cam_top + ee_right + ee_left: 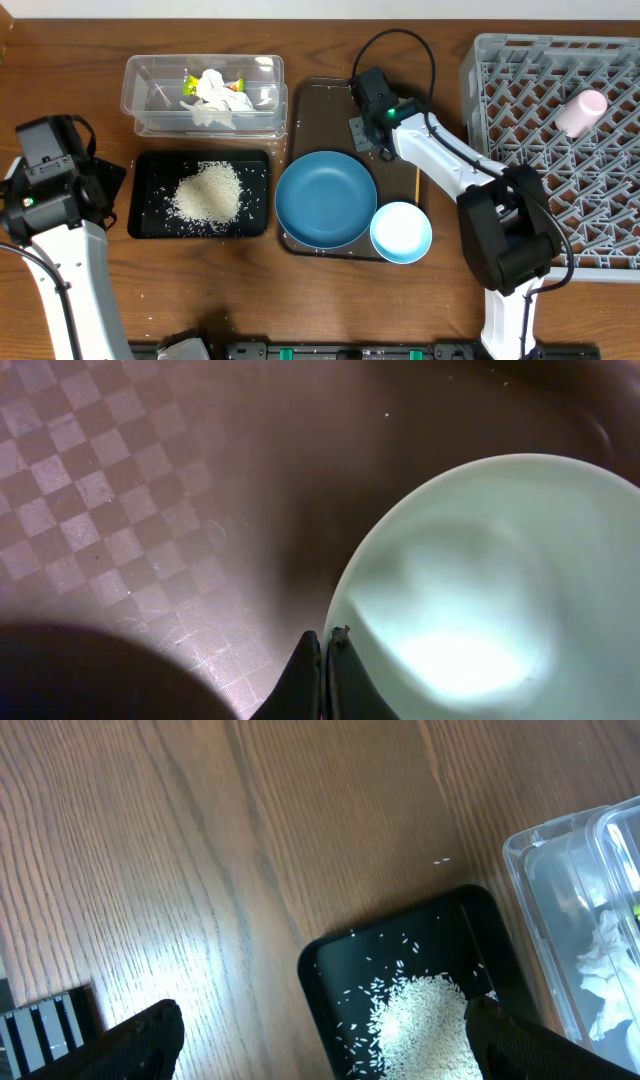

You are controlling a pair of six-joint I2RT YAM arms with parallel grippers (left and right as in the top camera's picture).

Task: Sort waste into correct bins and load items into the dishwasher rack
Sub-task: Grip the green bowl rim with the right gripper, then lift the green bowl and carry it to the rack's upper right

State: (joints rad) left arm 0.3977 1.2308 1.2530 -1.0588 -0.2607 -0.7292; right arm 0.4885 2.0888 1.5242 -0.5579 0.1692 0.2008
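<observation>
My right gripper (322, 640) is shut on the rim of the mint-green bowl (470, 590), with one finger outside it and one inside. From overhead the right gripper (365, 135) covers that bowl. My left gripper (322, 1015) hangs wide open and holds nothing, to the left of the black tray (330, 970) and its rice (425, 1025). Overhead, the rice (208, 192) lies heaped in the black tray (150, 215). The clear tub (150, 70) holds the tissue (215, 95) and wrapper (190, 82). The pink cup (580, 112) lies in the grey rack (520, 90).
The brown serving tray (320, 110) carries the blue plate (325, 197), the light-blue bowl (401, 232) and a thin chopstick (417, 185) beside my right arm. The rack stands at the far right, the tub and black tray at the left.
</observation>
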